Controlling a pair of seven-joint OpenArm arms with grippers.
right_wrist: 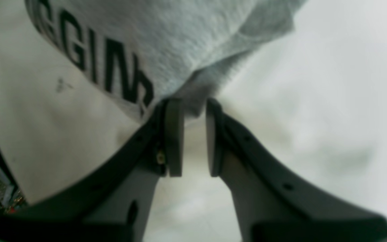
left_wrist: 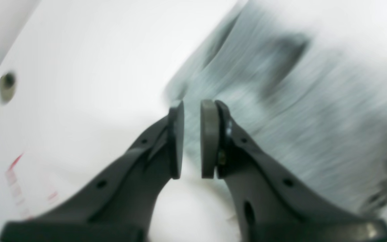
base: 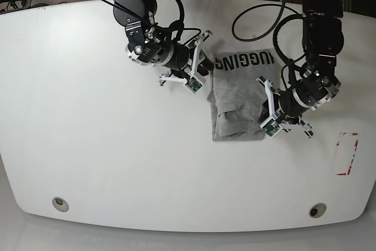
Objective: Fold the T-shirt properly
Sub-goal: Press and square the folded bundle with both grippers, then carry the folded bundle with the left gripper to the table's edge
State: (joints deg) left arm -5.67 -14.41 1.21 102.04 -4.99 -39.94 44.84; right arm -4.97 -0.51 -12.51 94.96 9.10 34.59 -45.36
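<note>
Grey cloth of the T-shirt (base: 241, 95) lies partly folded in the middle of the white table (base: 88, 145), with black letters on its far part. The right gripper (right_wrist: 193, 137) is at the shirt's edge beside the letters, its fingers a little apart and nothing between the tips. The left gripper (left_wrist: 191, 139) hovers at the opposite edge, fingers slightly apart with nothing clearly between them; this view is blurred

Base view looks straight down from high above the table (base: 88, 145). Each wrist view looks along its own fingers, close. All three share the T-shirt (base: 238, 95); left wrist view blurred.
</note>
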